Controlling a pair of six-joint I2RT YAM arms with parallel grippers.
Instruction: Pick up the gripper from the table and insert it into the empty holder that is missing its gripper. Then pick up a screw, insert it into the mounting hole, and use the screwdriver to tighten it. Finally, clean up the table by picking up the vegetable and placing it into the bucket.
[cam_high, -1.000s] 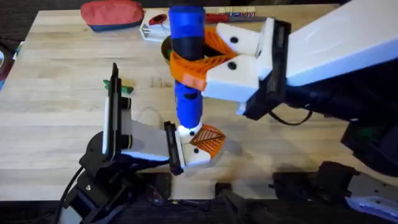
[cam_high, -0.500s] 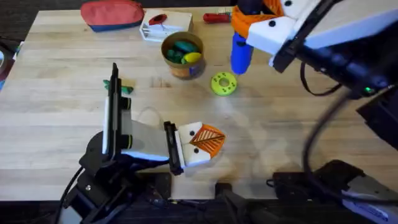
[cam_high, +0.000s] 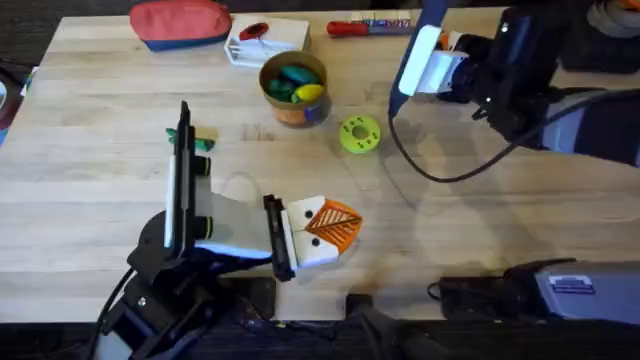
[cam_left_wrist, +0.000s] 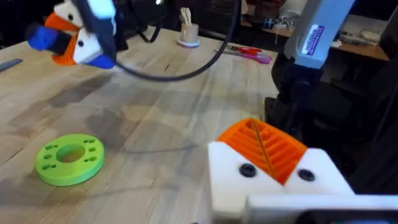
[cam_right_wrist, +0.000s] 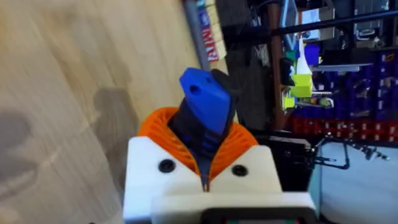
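Blue screwdriver (cam_right_wrist: 205, 106) is clamped in the right hand (cam_right_wrist: 202, 163), raised over the table's (cam_high: 120, 120) far right side, tilted. Left hand (cam_high: 300, 232) rests at the near edge, shut and empty. Bucket (cam_high: 293, 88) sits mid-table with toys inside; green ring (cam_high: 360, 134) just beside it. Risk: screwdriver slips in the ribbed pads if swung fast. Vegetable: cannot identify with certainty.
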